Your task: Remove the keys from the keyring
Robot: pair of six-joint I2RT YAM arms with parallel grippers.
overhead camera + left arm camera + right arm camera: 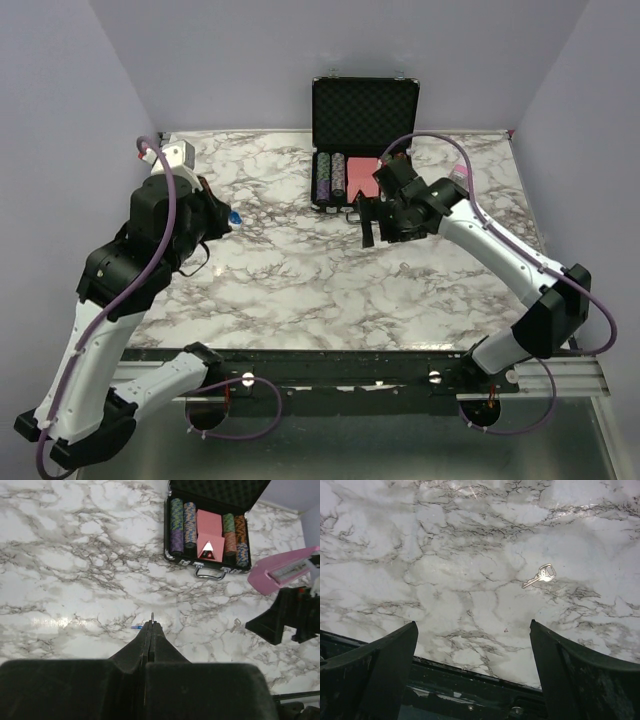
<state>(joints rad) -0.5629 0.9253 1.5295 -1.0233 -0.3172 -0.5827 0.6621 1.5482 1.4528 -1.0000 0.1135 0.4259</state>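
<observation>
My left gripper (224, 217) is shut on the thin silvery keyring (152, 616), whose edge sticks up from the closed fingertips in the left wrist view. The blue-headed key (234, 216) hangs at the tips; it shows as a blue sliver (136, 627) left of them. A bare silver key (542, 574) lies loose on the marble, also seen in the left wrist view (236, 625) and the top view (404, 268). My right gripper (372, 232) hovers above the table, open and empty (472, 625), the silver key ahead of it.
An open black chip case (364, 110) with stacked chips and pink cards stands at the back centre (210, 535). A pink wedge-shaped object (282, 567) sits by the right arm. Bare marble lies below the right fingers.
</observation>
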